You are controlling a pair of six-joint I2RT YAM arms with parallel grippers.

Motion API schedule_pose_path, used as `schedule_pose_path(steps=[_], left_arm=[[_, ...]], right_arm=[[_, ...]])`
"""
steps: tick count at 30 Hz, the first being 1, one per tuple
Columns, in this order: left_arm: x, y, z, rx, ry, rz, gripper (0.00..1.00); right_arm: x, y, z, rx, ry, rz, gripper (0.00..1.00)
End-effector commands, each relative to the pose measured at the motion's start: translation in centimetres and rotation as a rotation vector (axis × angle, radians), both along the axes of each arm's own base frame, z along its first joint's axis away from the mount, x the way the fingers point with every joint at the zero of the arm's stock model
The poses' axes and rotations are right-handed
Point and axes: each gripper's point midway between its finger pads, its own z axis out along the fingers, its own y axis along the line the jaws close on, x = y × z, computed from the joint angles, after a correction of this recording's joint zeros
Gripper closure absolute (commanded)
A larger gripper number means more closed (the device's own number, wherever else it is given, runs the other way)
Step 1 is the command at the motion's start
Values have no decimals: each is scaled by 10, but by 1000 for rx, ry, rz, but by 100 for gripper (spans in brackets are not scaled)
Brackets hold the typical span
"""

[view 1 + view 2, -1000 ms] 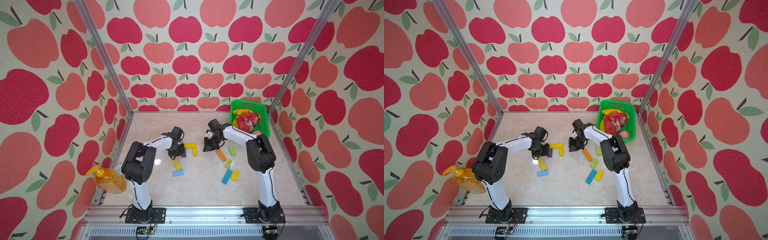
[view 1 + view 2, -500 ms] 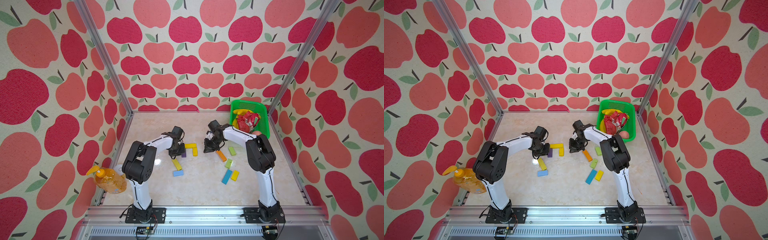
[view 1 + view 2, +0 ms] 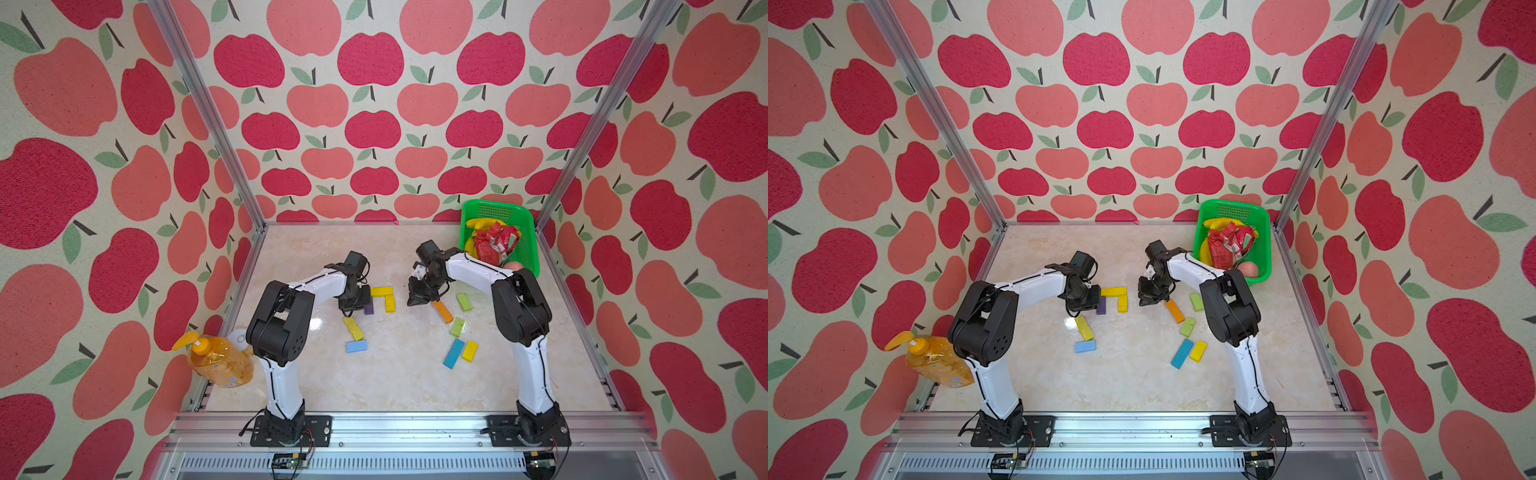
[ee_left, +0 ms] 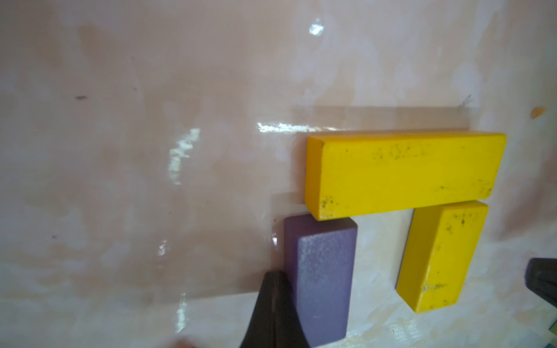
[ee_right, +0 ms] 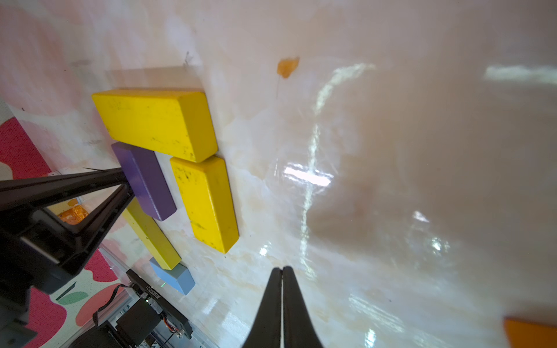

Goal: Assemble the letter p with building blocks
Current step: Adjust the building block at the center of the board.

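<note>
The partial letter p is a long yellow block [image 4: 401, 171] with a short yellow block [image 4: 440, 256] and a purple block [image 4: 319, 277] butted under it. In a top view it lies mid-table [image 3: 381, 291]. My left gripper [image 4: 272, 289] is shut, its tip pressed against the purple block's outer side, holding nothing. My right gripper [image 5: 282, 271] is shut and empty, low over bare table, between the figure and an orange block [image 3: 442, 311]. Loose building blocks lie nearer the front: yellow [image 3: 353, 328], light blue [image 3: 356, 346], two light green [image 3: 464, 301], blue [image 3: 453, 353], small yellow [image 3: 470, 350].
A green basket [image 3: 528, 232] with bananas and a red packet stands at the back right corner. An orange bottle [image 3: 218, 359] lies at the left edge beside the left arm's base. Metal frame posts and apple-patterned walls close in the table.
</note>
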Motion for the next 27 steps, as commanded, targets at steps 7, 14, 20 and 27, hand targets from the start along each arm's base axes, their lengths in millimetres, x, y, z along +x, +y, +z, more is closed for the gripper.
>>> schedule_pose_path(steps=[7,14,20,27], left_arm=[[-3,-2,-14,19,42,-5,100],[-1,-2,-15,18,42,1,100],[0,-2,-18,16,45,0,100],[-2,3,-18,34,47,9,100]], right_arm=[[-2,0,7,26,-3,14,93],[-2,-1,5,24,0,14,93],[-2,-1,4,21,4,14,93],[-2,-2,4,16,5,12,93]])
